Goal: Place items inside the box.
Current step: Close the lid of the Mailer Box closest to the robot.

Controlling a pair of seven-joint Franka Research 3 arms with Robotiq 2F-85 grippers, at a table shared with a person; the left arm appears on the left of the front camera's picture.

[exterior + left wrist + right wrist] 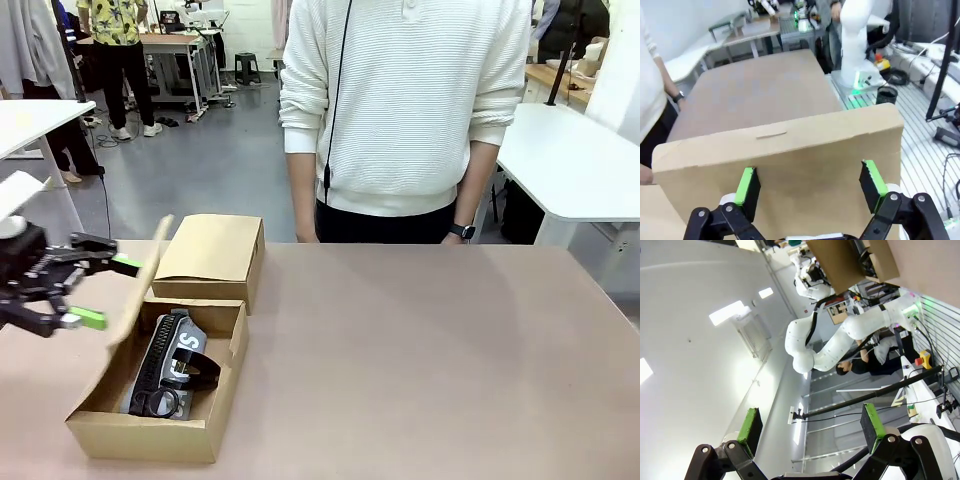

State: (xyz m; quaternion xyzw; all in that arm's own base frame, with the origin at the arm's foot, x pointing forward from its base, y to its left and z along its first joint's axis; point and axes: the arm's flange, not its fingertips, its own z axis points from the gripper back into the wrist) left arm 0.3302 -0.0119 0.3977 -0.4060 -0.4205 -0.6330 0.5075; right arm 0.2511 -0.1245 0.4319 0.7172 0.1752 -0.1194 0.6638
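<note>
Left hand (88, 292) is moving released at the counter's (420, 350) left edge, green pads spread on either side of the raised side flap (140, 285) of the open box (160, 385), apparently not touching it. Grey pouch (168, 362) is lying inside the box with a black item, possibly a stapler, on it. Right hand (810, 432) is standing released, gripping nothing, pointing away toward the room. Person (405, 110) is standing at the far side.
</note>
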